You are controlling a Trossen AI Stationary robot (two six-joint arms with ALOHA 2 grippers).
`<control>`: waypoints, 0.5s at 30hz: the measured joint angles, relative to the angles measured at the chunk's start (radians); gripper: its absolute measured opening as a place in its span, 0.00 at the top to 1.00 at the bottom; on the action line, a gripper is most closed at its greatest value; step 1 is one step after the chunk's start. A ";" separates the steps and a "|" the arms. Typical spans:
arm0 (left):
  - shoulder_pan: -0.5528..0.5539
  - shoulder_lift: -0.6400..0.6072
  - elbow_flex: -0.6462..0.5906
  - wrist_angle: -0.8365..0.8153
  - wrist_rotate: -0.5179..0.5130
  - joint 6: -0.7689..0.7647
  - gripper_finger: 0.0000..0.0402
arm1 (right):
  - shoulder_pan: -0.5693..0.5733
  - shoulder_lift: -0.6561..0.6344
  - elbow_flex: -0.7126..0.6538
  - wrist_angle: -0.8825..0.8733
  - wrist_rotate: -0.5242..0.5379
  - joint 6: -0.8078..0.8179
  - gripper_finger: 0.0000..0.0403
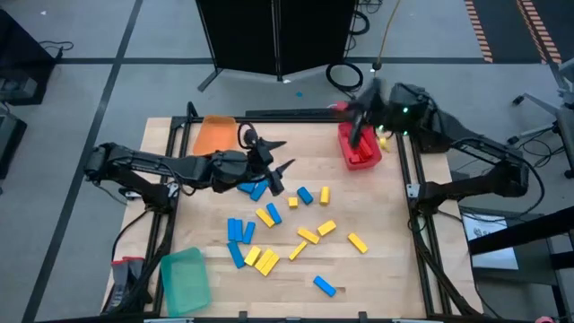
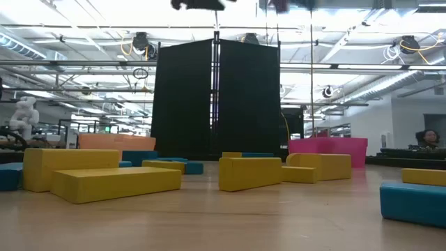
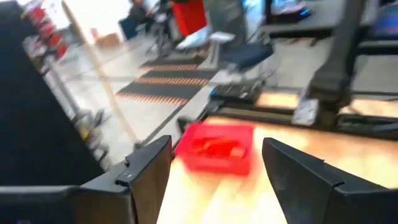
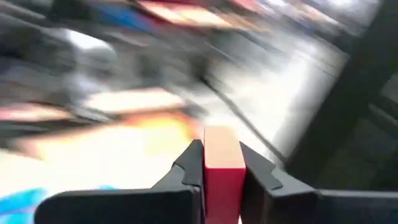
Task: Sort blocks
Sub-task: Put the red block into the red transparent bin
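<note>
Red block (image 4: pixel 222 163) is pinched upright between the right gripper's (image 4: pixel 221 167) jaws, blurred background so the arm looks mid-swing. In the high view the right gripper (image 1: pixel 359 115) sits above the red tray (image 1: pixel 360 146) at the table's far right corner; tray already has red bits in it.

Likely step: drop red into red tray. To do it well: get squarely over the tray's middle, settle, go low, then release, so the block doesn't bounce over the rim.

Left gripper (image 1: pixel 273 160) hovers mid-table with jaws wide and nothing between them, high above the blue blocks (image 1: pixel 252 187). Remaining blue and yellow blocks (image 1: pixel 265 260) lie scattered across the table centre, some touching. Orange tray (image 1: pixel 213 133) far left, green tray (image 1: pixel 185 280) near left.
</note>
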 joint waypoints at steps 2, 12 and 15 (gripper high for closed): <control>0.002 -0.026 0.000 -0.067 -0.039 -0.064 0.36 | -0.082 -0.023 0.000 -0.139 0.144 0.068 0.90; 0.003 -0.052 0.000 -0.298 -0.142 -0.338 0.35 | -0.400 0.054 -0.209 -0.261 -0.083 0.303 0.90; 0.003 -0.052 0.000 -0.374 -0.142 -0.402 0.35 | -0.426 0.110 -0.301 -0.174 -0.166 0.376 0.90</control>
